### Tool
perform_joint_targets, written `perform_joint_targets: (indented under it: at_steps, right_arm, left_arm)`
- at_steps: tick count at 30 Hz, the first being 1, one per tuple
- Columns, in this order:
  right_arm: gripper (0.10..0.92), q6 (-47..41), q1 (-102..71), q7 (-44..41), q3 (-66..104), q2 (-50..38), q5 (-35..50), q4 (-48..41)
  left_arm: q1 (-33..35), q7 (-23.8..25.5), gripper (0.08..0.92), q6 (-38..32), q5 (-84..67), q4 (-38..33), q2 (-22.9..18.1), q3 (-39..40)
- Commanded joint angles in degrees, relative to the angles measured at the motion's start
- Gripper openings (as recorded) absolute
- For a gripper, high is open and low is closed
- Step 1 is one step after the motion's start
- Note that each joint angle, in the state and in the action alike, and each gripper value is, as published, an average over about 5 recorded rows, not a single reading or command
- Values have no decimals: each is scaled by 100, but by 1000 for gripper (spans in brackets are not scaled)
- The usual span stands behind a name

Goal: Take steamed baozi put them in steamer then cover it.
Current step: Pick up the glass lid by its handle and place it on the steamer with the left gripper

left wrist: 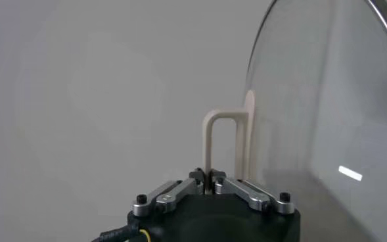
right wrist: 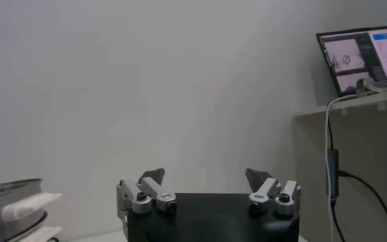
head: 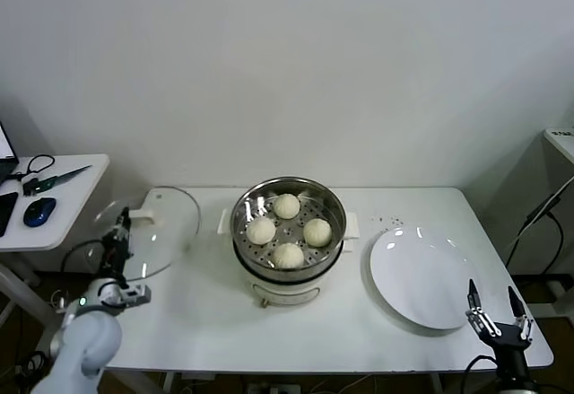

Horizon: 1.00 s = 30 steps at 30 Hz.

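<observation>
Glass cover (head: 152, 230) stands tilted on edge left of the steamer (head: 288, 232), handle pinched by the raised left gripper (left wrist: 208, 185); right gripper (head: 499, 315) waits, fingers spread.

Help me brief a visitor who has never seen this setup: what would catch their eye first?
Probably the shiny steamer at the table's centre, open, with four baozi on its perforated tray. Next, the glass cover held up off the table to its left by the left gripper, shut on its white handle. The right gripper waits open by the empty white plate.
</observation>
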Motion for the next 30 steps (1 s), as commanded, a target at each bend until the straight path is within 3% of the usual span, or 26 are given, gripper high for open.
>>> perform_joint_targets:
  at_steps: [1,5,9,13,18,24,30]
  right_arm:
    - [823,86,58,13,-78,6,-130,-53]
    - [823,72,129,34,-148,27,-185,-74]
    - [823,75,215,56,-224,16,-208,-123]
    - [823,117,342,81,-305,14,-212,-234]
    - [823,205,457,80,-429,-6,-211,-362]
    - [823,290,511,91,-504,-37,-204,-406]
    - [823,397,534,96,-525,-74,-161,-493]
  left_arm:
    - [-34,771,140,662,-397,-943,668,-26]
    - [-379,1255,140,1245,-505,-1399,938,376]
    - [-911,1793,140,1967,-284,-1893,781,1152]
    - [-1529,2293,140,2619,356,-2159,288,2201]
    - [-1850,2631,140,2881,1097,-2215,-262,3087]
    - [-1906,2739,140,2806,1993,-1823,-1364,3621]
    - [-1715,2538,140,2601,2759,-1252,-2319,3843]
